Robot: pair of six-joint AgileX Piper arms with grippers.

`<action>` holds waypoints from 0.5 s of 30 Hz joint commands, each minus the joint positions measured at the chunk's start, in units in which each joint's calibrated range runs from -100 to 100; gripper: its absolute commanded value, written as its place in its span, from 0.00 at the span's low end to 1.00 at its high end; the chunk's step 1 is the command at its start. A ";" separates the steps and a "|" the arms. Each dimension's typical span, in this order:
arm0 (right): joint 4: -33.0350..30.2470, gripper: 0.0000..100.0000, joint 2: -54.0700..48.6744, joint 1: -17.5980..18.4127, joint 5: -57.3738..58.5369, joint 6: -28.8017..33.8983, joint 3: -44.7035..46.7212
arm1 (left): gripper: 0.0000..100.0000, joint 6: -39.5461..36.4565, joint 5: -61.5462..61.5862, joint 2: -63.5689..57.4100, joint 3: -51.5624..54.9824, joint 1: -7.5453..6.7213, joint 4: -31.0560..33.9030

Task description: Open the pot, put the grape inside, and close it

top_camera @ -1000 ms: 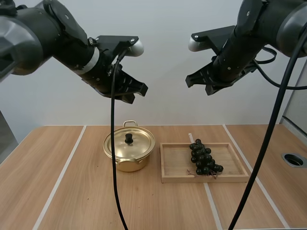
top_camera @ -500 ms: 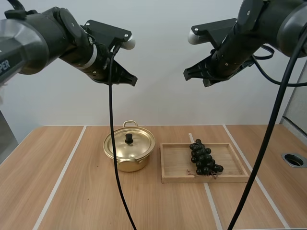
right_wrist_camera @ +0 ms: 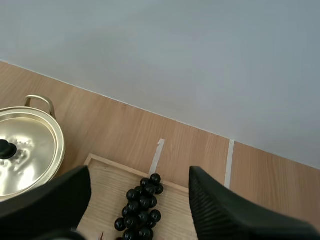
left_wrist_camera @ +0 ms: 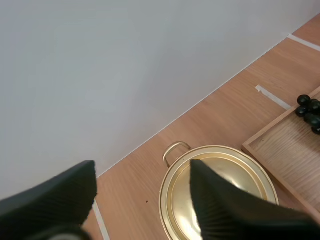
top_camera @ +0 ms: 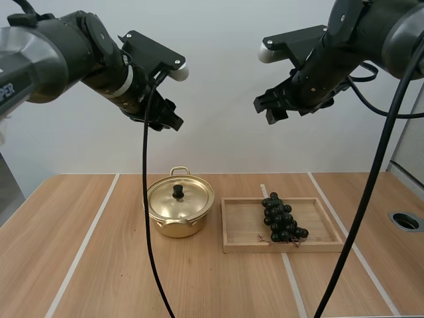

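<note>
A gold pot [top_camera: 179, 211] with its lid [top_camera: 179, 197] on and a black knob [top_camera: 177, 191] stands on the table left of centre. To its right, a dark bunch of grapes [top_camera: 281, 219] lies in a wooden tray [top_camera: 242, 228]. My left gripper [top_camera: 167, 120] hangs high above the pot, open and holding nothing; the left wrist view has its fingers [left_wrist_camera: 55, 197] wide apart over the pot lid [left_wrist_camera: 222, 182]. My right gripper [top_camera: 268, 110] hovers high above the tray, also open, its fingers [right_wrist_camera: 222, 210] spread over the grapes [right_wrist_camera: 141, 207] and tray [right_wrist_camera: 107, 182], with the pot [right_wrist_camera: 25, 152] beside them.
The wooden table [top_camera: 99, 265] carries pale tape lines [top_camera: 83, 248]. A round hole [top_camera: 405, 221] sits near the table's right edge. A plain wall rises behind the table.
Both grippers have gone from shut to open. My left arm rose and drew back to the left, then dipped slightly; the right arm barely moved.
</note>
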 commanded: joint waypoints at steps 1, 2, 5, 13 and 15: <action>-0.72 1.00 -0.48 0.09 1.96 -1.00 -0.89 | 1.00 1.26 3.33 0.27 -0.20 -0.14 -0.40; -0.72 1.00 -0.48 0.09 2.75 -1.00 -0.89 | 1.00 1.62 5.40 0.59 -0.20 -0.14 -0.40; -0.72 1.00 -0.48 0.09 4.16 -1.00 -0.44 | 1.00 2.07 9.32 2.59 -0.20 -0.14 -0.55; -2.57 1.00 -0.48 0.09 2.15 -0.91 5.97 | 1.00 2.15 9.86 9.73 -0.20 -0.14 -2.14; -2.61 1.00 -0.48 0.09 0.58 -0.91 7.43 | 1.00 2.15 9.86 11.66 -0.20 -0.18 -2.42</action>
